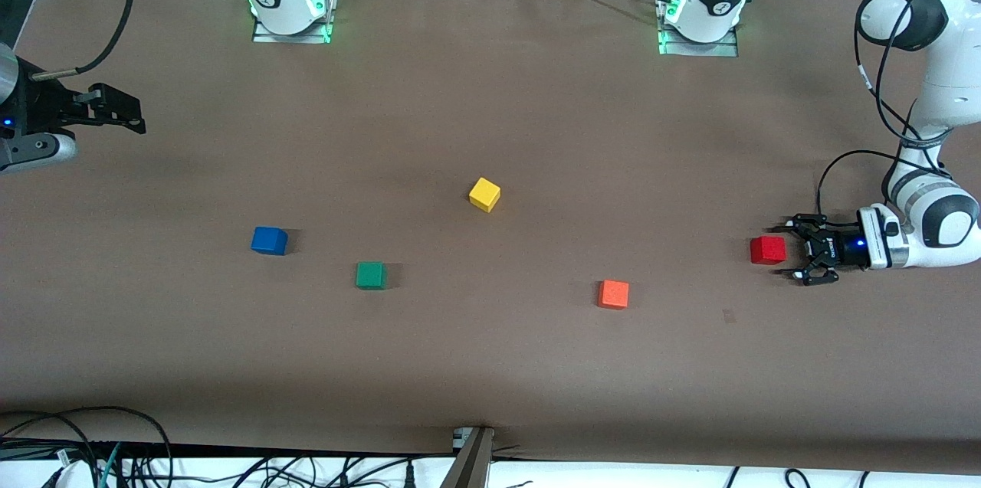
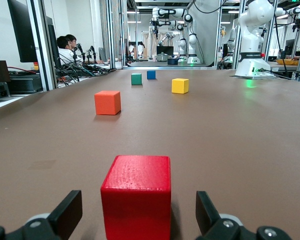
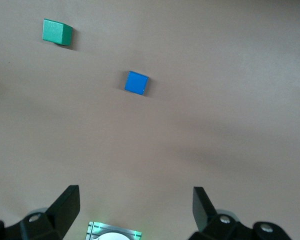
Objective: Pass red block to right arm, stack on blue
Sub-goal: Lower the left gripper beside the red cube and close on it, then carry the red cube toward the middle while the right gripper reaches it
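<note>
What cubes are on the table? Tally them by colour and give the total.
red block: 1
blue cube: 1
green cube: 1
yellow cube: 1
orange cube: 1
Total: 5 cubes

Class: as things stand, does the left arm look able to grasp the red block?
Probably yes: the left claw is open at table level, with the red block just ahead of its fingertips and nothing between them.

No readable text anywhere, honestly. Just tiny white lettering on the left hand [image 1: 791, 250], way too small to make out.
</note>
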Available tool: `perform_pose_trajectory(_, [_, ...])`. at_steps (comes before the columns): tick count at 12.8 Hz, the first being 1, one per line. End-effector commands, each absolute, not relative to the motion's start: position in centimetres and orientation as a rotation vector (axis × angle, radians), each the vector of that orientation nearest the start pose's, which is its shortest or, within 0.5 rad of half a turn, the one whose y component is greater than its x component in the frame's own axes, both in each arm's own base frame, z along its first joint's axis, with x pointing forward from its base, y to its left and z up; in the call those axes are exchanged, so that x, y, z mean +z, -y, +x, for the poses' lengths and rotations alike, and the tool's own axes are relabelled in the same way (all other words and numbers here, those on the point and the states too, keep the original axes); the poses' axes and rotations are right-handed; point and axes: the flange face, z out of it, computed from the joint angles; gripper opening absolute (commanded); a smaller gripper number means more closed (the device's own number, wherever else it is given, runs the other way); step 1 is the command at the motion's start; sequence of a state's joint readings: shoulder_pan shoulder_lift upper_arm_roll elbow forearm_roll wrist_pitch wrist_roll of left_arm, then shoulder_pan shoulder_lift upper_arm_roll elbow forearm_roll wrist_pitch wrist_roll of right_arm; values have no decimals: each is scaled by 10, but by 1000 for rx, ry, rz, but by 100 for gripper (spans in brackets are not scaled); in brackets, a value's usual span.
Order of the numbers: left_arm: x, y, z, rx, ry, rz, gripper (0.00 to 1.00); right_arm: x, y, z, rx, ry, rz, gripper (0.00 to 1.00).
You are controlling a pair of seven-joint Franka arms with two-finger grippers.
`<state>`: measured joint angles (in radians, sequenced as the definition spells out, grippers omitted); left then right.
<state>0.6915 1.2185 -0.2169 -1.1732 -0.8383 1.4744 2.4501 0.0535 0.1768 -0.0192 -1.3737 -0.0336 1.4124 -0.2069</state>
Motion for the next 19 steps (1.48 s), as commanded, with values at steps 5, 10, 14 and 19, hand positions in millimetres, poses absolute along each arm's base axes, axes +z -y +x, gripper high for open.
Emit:
perform_pose_trajectory(5, [59,-254,617,1174,1431,1337,48,597,-20,601,161,370,-3125,100])
perform_pose_trajectory(10, [63,-253,619,1163,1417,1345,0,587,-22,604,190,391,-3117,100])
perform_pose_trajectory(14, [88,-192,647,1215,1332,1231,0,566,-16,614,235,355,-3117,100])
perform_pose_trajectory(19, [155,-52,693,1183,1326,985,0,551,-48,622,219,245,-2858,100])
